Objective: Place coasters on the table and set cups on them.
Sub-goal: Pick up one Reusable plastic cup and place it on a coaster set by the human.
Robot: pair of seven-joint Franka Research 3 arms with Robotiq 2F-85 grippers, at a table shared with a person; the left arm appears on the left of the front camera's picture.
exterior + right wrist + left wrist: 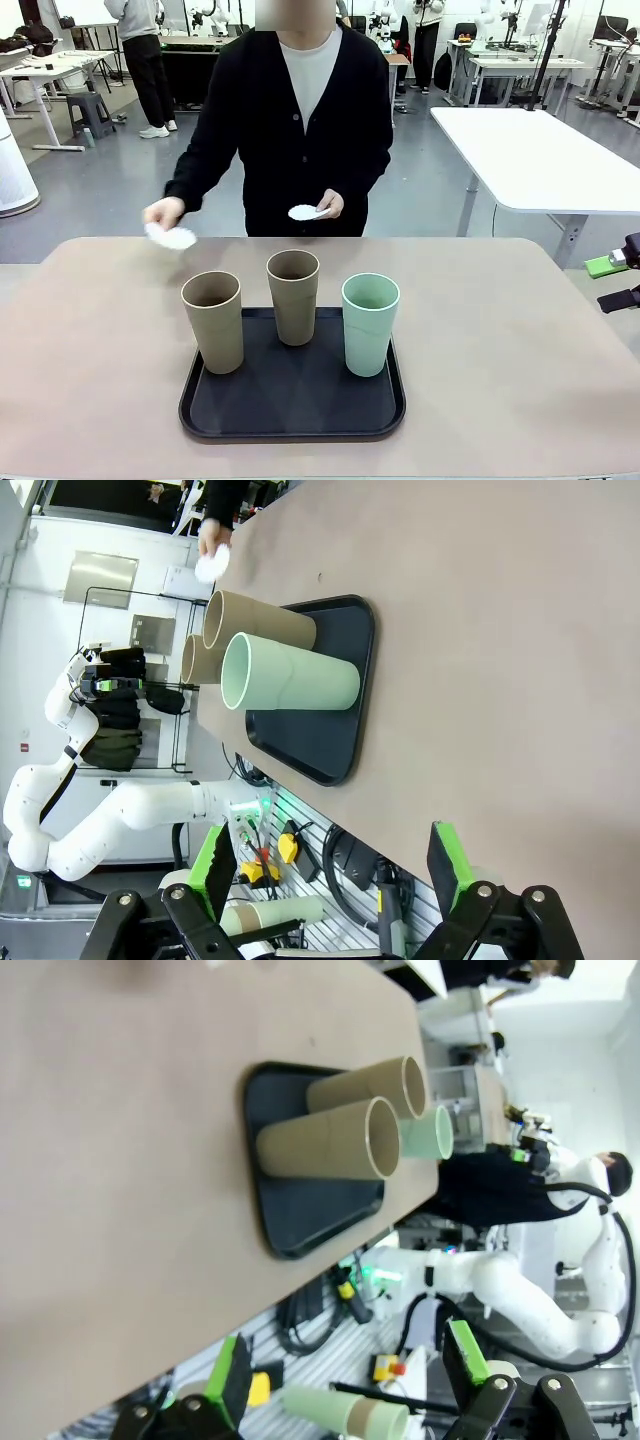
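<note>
Three cups stand on a black tray [292, 405] on the beige table [500, 340]: a tan cup [213, 322] at the left, a second tan cup [293, 297] behind the middle, and a mint green cup [370, 325] at the right. The person across the table holds a white coaster [172, 237] low over the far edge in one hand, and another coaster [304, 212] in the other hand at waist height. My right gripper [612, 282] hangs open off the table's right edge. In its wrist view the right gripper [333, 865] is empty, with the mint cup [290, 680] ahead. My left gripper [350, 1365] is open and empty, off the table's edge, facing the tan cup [330, 1140].
The beige tabletop is bare on both sides of the tray [300, 1210] and in front of it. A white table [540, 160] stands behind at the right. The other white arm [530, 1300] shows beyond the table edge in the left wrist view.
</note>
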